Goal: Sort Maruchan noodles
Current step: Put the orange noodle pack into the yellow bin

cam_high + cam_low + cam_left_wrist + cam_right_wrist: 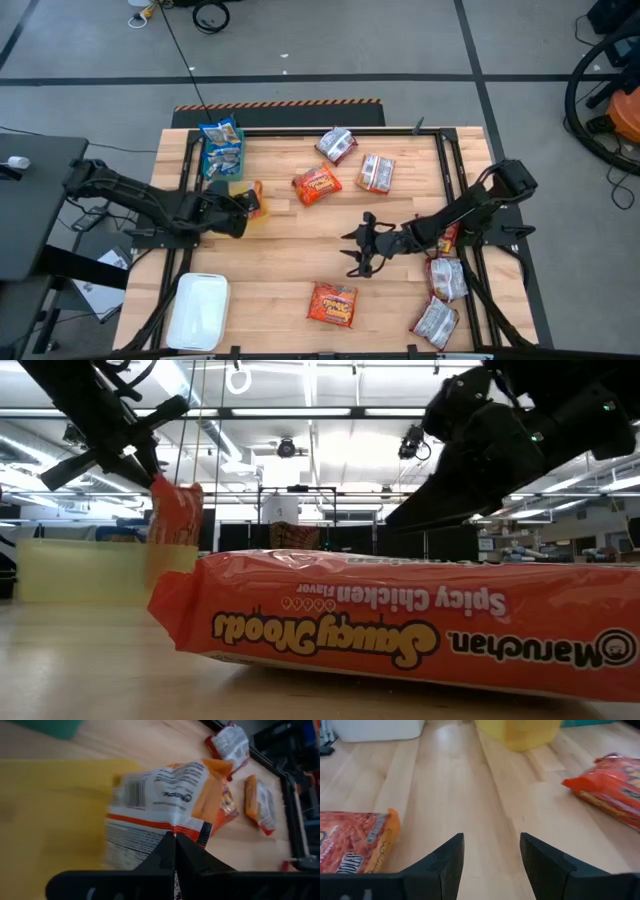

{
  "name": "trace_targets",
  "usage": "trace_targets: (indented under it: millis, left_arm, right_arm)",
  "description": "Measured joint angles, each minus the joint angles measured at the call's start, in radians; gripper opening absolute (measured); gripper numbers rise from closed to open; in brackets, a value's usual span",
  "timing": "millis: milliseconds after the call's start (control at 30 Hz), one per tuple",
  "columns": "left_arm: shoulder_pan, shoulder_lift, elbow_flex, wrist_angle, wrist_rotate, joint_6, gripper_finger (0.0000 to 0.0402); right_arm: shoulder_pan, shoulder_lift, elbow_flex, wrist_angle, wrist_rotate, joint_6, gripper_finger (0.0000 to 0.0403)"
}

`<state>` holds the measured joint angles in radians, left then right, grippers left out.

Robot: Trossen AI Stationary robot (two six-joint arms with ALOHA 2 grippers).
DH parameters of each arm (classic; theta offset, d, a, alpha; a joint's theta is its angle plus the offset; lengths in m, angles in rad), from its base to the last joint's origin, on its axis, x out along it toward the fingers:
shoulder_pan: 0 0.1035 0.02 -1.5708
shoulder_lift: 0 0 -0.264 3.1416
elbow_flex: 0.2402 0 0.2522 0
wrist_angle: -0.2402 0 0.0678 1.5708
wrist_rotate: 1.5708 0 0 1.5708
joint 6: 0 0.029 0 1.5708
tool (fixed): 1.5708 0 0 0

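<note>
Your left gripper [243,207] sits over the left half of the desk [290,255], its fingers pinched together on an orange-red noodle packet [170,795] that hangs above the yellow bin [50,820]; in the low view that same packet dangles upright from the fingertips behind the pale bin wall. Your right gripper [362,248] hovers low over the middle of the desk with its fingers [445,862] spread apart and nothing between them, only bare wood showing in the gap. The rest of the noodles are scattered: blue-and-white packets [221,146] lie in the teal bin [207,170] at the far left corner, an orange-red packet [316,184] lies near the desk's centre, and two silver-white packets [337,144] and [375,172] rest just beyond it. Another orange-red packet [333,303] lies at the near edge, the one filling the low view with "Spicy Chicken" print. Two more silver-white packets [447,278] and [435,322] rest by the right edge, near the right arm. The white bin [198,311] stands at the near left corner.
</note>
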<state>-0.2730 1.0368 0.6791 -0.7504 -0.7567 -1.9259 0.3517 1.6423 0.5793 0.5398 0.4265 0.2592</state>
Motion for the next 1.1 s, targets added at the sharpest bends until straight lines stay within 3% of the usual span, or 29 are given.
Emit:
trace_targets:
  millis: [200, 467, 667, 933, 1100]
  left_arm:
    - [-0.032, -0.003, -0.001, -0.011, -0.051, 0.008, 0.0005]
    - [-0.044, 0.02, 0.0, 0.006, 0.006, 0.084, 0.0013]
    - [-0.063, 0.037, 0.0, 0.044, -0.002, 0.116, 0.0013]
    - [-0.061, 0.057, 0.0, 0.047, -0.004, 0.053, 0.0025]
    - [-0.061, 0.059, 0.0, 0.052, 0.008, 0.058, 0.004]
  right_arm:
    - [-0.01, 0.058, 0.082, -0.074, -0.027, -0.05, 0.0199]
    - [-0.136, 0.101, 0.271, -0.254, 0.06, -0.278, 0.0199]
    - [-0.219, 0.287, 0.467, -0.181, 0.14, -0.321, 0.0199]
    - [-0.239, 0.554, 0.715, -0.143, 0.098, -0.341, 0.0199]
    - [-0.233, 0.645, 0.854, -0.127, 0.056, -0.289, 0.0199]
